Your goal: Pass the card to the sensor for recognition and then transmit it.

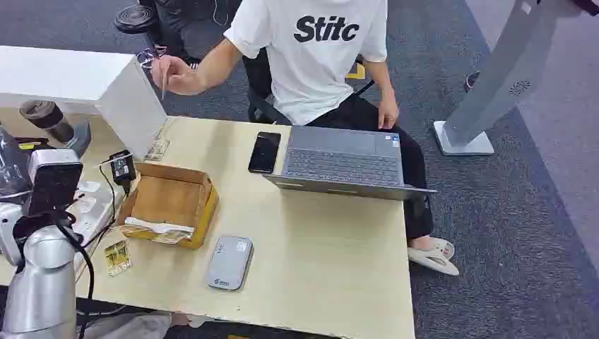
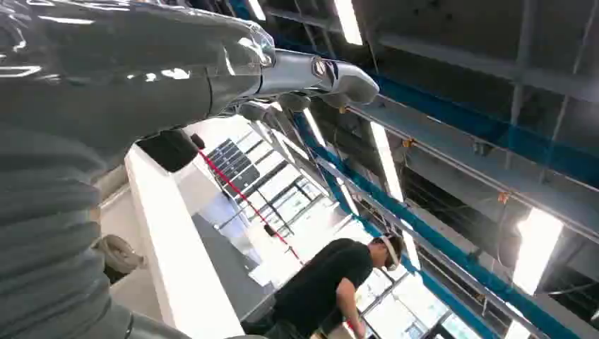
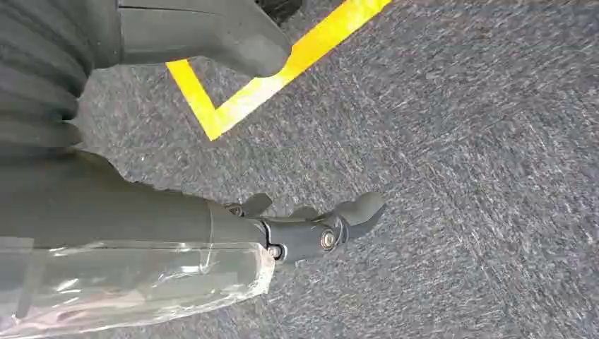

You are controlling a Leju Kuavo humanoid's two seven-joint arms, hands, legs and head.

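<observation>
A person in a white T-shirt sits behind the table and holds a thin card [image 1: 164,83] upright in one raised hand, above the table's far left corner. The grey sensor pad [image 1: 229,263] lies flat near the table's front edge. My left hand [image 1: 44,121] is raised at the far left, a good way short of the card. In the left wrist view my left hand [image 2: 311,78] points up toward the ceiling with its fingers stretched out and nothing in them. My right hand [image 3: 311,229] hangs over grey carpet, its fingers loosely apart and empty.
An open cardboard box [image 1: 169,203] stands left of the sensor pad. A black phone [image 1: 265,152] and a grey laptop [image 1: 346,164] lie at the table's far side. A white box [image 1: 78,78] stands at the left and small yellow packets [image 1: 117,258] lie nearby.
</observation>
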